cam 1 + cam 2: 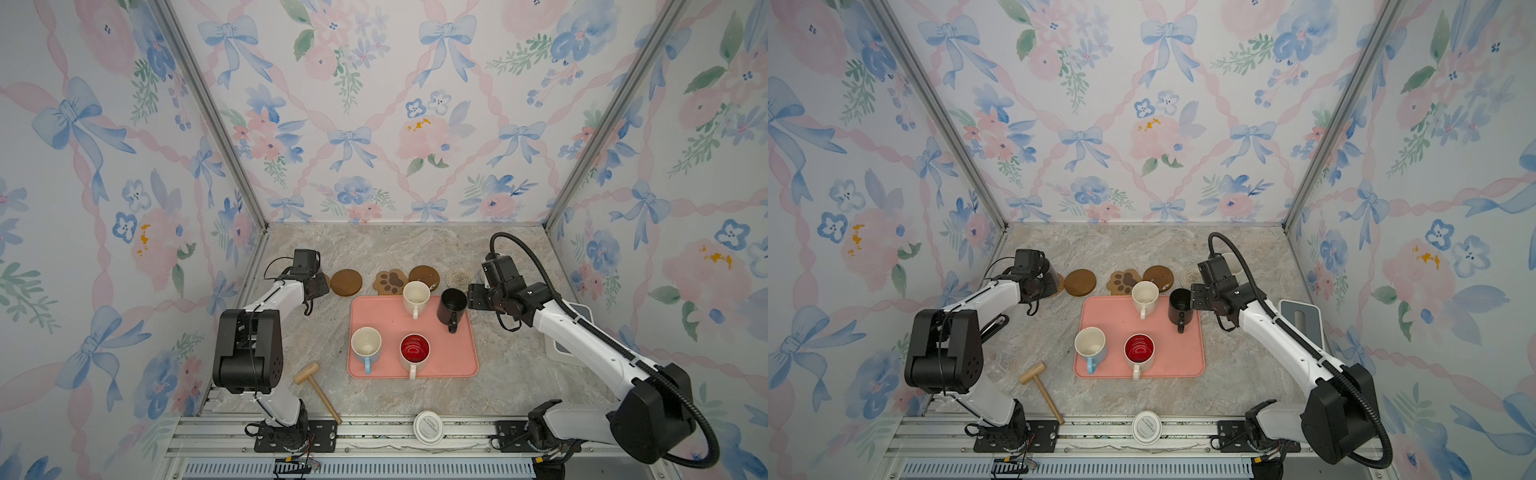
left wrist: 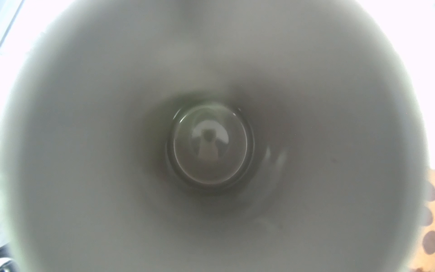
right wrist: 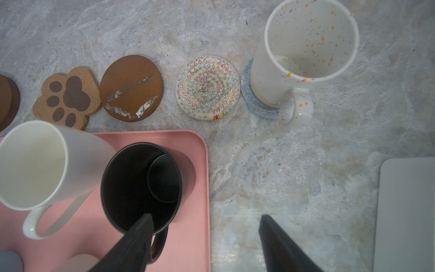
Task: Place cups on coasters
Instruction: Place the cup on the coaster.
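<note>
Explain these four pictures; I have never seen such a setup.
Two robot arms stand at a marble table. Two pictures look down from overhead; the others come from a camera on each wrist. A pink tray carries four mugs: cream, black, blue-handled, red-lined. Behind it lie coasters; a speckled mug stands on the grey-blue one. The open right gripper hangs at the black mug, holding nothing. The left wrist camera stares into a grey mug; whether the left gripper holds it is hidden.
</note>
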`<state>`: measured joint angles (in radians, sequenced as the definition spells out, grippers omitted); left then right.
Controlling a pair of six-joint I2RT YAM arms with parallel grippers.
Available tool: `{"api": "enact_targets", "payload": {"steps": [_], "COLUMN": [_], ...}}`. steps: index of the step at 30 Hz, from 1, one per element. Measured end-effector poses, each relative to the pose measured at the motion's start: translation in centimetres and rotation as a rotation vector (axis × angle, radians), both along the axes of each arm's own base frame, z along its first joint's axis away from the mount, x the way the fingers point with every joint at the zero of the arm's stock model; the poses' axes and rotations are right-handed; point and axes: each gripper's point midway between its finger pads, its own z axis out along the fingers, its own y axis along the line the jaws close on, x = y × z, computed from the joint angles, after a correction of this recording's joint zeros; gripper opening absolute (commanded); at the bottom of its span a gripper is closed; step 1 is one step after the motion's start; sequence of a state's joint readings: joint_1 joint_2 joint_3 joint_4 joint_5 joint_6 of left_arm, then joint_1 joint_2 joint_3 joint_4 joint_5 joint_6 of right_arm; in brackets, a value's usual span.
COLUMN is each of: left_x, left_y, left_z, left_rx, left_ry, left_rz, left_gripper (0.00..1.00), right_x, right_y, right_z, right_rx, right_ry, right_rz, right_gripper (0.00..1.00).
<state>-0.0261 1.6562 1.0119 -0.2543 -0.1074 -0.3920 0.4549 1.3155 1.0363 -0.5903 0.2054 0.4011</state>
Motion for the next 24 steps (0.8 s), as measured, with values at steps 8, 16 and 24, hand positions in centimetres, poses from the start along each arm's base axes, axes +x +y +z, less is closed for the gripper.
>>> {"api": "enact_targets", "payload": {"steps": [8,16,24], "left_x": [0.1,0.1,-0.1], "left_y": [0.0,-0.6,-2.3], "left_z": [0.1,1.6,7.3], "left_rx": [0.016,0.018,0.008], "left_ry": [-0.004,-0.039,-0.182], "left_rz": [-0.003,-0.017,-0.054], "left_gripper": [0.45,0.46,0.49], "right_x": [-0.1,-0.6,-1.9], "right_y": [0.2,0.8,2.6], "right_z": [0.0,0.0,0.1], "right_rx": [0.0,-0.005,-0.013], "right_ry": [0.0,0.003,0.016], "right_rz": [0.007,0.025,0.07], "right_gripper": [0.75,0.75,0.74]}}
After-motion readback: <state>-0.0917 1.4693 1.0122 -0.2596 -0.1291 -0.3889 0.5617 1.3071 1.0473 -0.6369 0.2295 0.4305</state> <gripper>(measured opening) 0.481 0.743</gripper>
